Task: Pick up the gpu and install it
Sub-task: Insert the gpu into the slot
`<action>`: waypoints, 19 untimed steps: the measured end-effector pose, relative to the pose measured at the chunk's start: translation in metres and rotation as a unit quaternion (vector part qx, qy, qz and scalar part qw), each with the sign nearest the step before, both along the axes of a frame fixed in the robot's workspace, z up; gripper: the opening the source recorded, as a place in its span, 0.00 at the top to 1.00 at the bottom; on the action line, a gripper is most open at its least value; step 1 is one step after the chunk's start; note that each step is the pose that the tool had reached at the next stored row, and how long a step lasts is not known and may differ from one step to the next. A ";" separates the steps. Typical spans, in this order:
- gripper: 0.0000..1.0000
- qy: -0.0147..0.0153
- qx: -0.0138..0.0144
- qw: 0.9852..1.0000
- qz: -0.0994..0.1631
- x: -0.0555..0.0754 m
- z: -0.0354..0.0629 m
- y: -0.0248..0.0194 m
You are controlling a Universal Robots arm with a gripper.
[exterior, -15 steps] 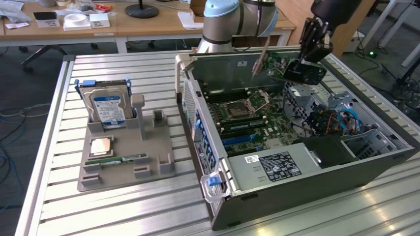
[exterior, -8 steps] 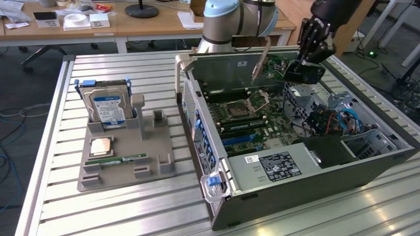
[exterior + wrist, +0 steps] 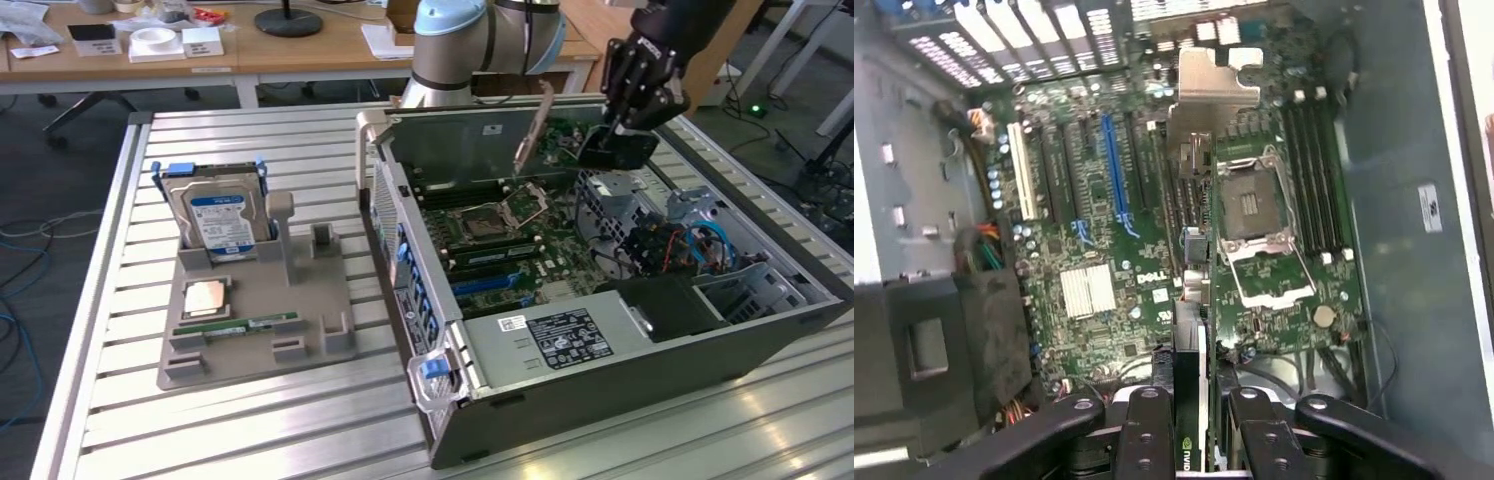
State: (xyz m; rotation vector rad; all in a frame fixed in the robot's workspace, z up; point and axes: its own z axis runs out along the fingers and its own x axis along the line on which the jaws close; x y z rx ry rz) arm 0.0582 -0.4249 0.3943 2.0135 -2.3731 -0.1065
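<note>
Nearest, on the tabletop [image 3: 267,430], an open case [image 3: 641,380] lies beside a grey tray [image 3: 227,365] at the exterior view's left; the tray carries a memory stick [image 3: 240,325] and an upright hard drive [image 3: 220,215]. Farther back, over the motherboard [image 3: 1104,290], the tool [image 3: 1199,400] is closed partway, clamping the gpu [image 3: 1202,120] edge-on between its fingers [image 3: 1149,430]. The card's silver bracket points toward the case's rear wall. Whether it touches a slot I cannot tell.
</note>
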 end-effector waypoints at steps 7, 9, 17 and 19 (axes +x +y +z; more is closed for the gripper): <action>0.74 0.000 0.000 1.000 0.027 0.000 -0.0004 0.0000; 0.74 -0.002 0.000 1.000 0.028 -0.002 -0.0012 0.0001; 0.74 -0.027 -0.001 0.999 0.031 -0.012 -0.0072 0.0000; 0.74 -0.031 -0.001 0.999 0.032 -0.014 -0.0090 0.0000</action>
